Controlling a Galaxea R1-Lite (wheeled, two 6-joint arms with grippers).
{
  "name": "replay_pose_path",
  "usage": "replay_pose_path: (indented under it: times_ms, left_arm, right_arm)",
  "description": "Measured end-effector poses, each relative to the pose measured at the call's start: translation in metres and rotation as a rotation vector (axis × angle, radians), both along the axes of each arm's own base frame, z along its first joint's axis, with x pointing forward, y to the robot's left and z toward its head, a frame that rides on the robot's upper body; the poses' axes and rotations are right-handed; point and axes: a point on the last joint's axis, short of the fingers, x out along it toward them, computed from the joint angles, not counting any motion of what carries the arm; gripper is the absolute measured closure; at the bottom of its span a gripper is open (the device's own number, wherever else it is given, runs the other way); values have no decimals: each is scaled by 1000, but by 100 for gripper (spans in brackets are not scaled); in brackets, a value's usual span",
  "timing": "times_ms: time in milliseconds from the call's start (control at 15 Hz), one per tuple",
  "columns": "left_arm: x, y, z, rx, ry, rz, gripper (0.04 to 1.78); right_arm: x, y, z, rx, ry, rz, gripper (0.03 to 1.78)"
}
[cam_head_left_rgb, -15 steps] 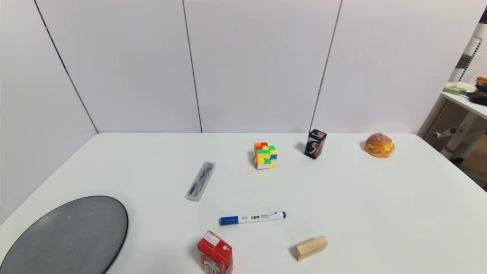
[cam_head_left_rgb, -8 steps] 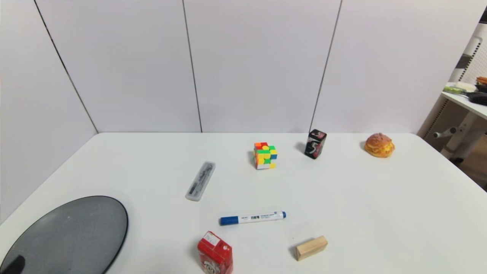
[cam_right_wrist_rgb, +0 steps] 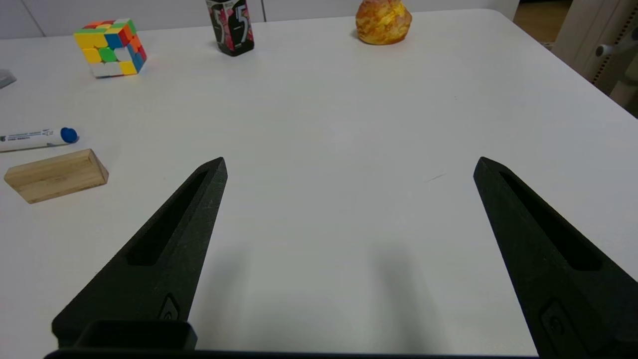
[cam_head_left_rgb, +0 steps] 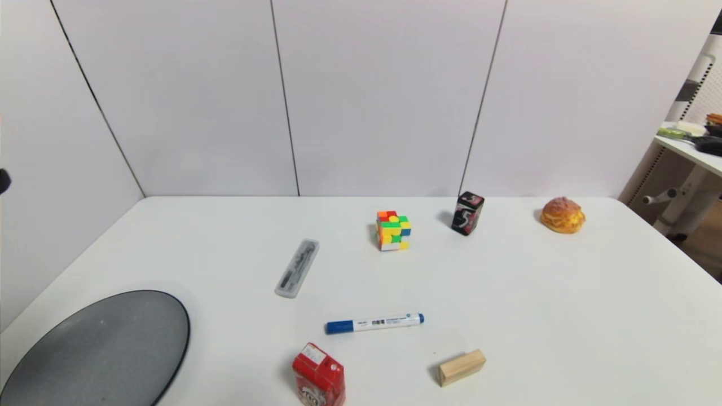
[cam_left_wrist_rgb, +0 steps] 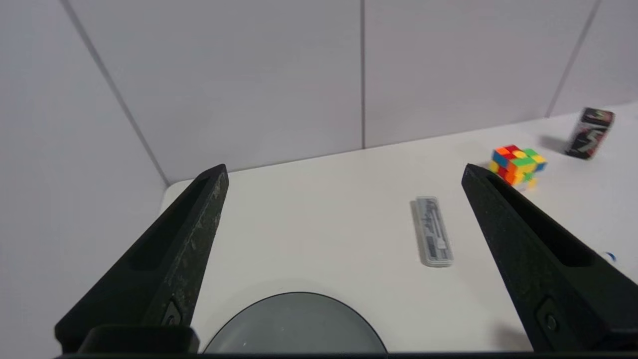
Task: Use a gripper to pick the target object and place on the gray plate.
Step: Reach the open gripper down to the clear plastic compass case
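The translucent gray case [cam_head_left_rgb: 297,268] lies flat on the white table, left of centre, with dark tools inside. It also shows in the left wrist view [cam_left_wrist_rgb: 433,232]. The gray plate [cam_head_left_rgb: 101,349] sits at the near left corner and is empty; its far rim shows in the left wrist view [cam_left_wrist_rgb: 294,304]. My left gripper [cam_left_wrist_rgb: 344,169] is open and empty, high above the plate, with the case farther ahead near one finger. Only a dark bit of that arm [cam_head_left_rgb: 3,180] shows at the head view's left edge. My right gripper [cam_right_wrist_rgb: 350,162] is open and empty over bare table at the near right.
A colour cube [cam_head_left_rgb: 393,230], a black box marked 5 [cam_head_left_rgb: 467,213] and a bun [cam_head_left_rgb: 562,215] stand at the back. A blue-capped marker [cam_head_left_rgb: 374,323], a red carton [cam_head_left_rgb: 318,376] and a wood block [cam_head_left_rgb: 462,367] lie near the front. White walls close the back and left.
A dark part of the left arm showed over the plate's near edge half a second ago; now it shows higher up at the left edge. The objects have not moved.
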Motion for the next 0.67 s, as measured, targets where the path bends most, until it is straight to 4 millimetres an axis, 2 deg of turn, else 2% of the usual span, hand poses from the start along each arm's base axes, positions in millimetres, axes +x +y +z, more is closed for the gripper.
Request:
replay_pose_path:
  times_ms: [133, 333, 467, 667]
  left_arm:
    - [27, -7, 12, 38, 76, -114, 13]
    - [68, -29, 23, 74, 216, -275, 13]
    - [95, -45, 20, 101, 341, -320, 13]
    - [134, -71, 3, 157, 505, -316, 13]
  right_arm:
    - [0, 0, 0, 0, 0, 0, 10]
    - [0, 0, 0, 0, 0, 0, 10]
    - [0, 0, 0, 0, 0, 0, 10]
    - [0, 0, 0, 0, 0, 0, 10]
